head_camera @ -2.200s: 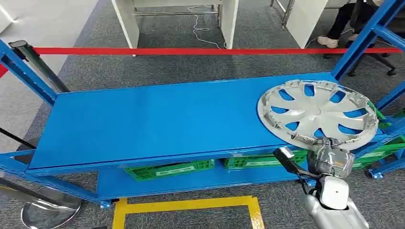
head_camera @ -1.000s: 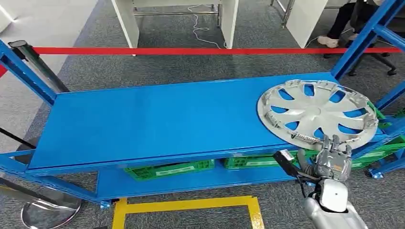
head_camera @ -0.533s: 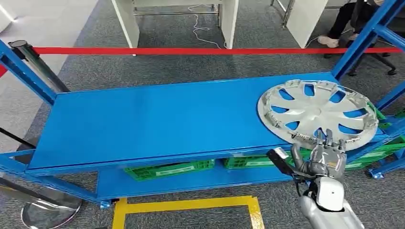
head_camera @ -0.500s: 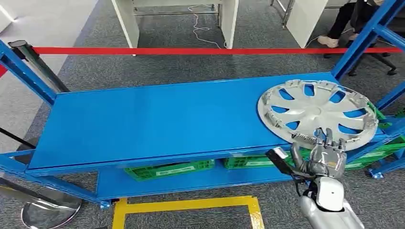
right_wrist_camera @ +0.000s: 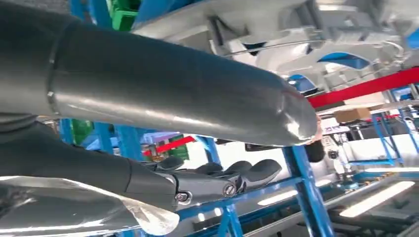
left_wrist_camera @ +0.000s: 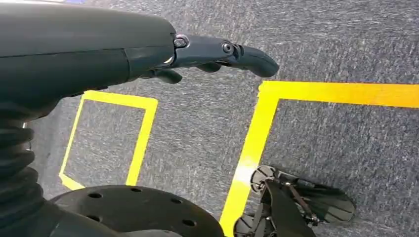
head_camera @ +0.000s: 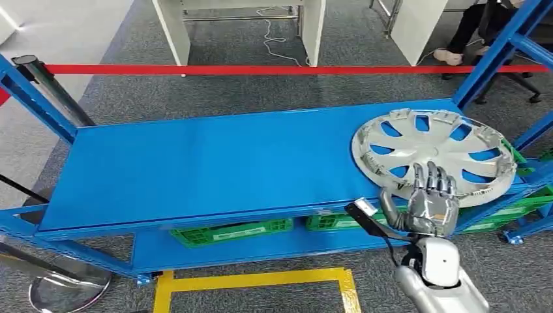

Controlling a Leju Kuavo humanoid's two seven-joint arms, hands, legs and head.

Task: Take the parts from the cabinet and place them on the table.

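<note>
A silver hubcap (head_camera: 433, 153) lies flat at the right end of the blue shelf (head_camera: 215, 163), its near rim hanging a little over the front edge. My right hand (head_camera: 427, 199) is raised in front of that near rim with its fingers spread upward, overlapping the rim and holding nothing. In the right wrist view the thick thumb (right_wrist_camera: 173, 94) and dark fingers (right_wrist_camera: 212, 180) lie apart just under the hubcap (right_wrist_camera: 306, 34). My left hand (left_wrist_camera: 217, 52) hangs over the floor with its fingers stretched out, holding nothing.
Green crates (head_camera: 231, 231) sit on the lower shelf. Blue uprights (head_camera: 489, 59) frame the rack's right end. A red barrier tape (head_camera: 261, 69) runs behind the rack, with a stanchion base (head_camera: 62, 287) at near left. Yellow floor tape (head_camera: 261, 280) lies below. A person (head_camera: 466, 29) sits at far right.
My right hand was curled low at the hubcap's near rim; it has risen, shifted slightly left and spread its fingers. The hubcap has not moved.
</note>
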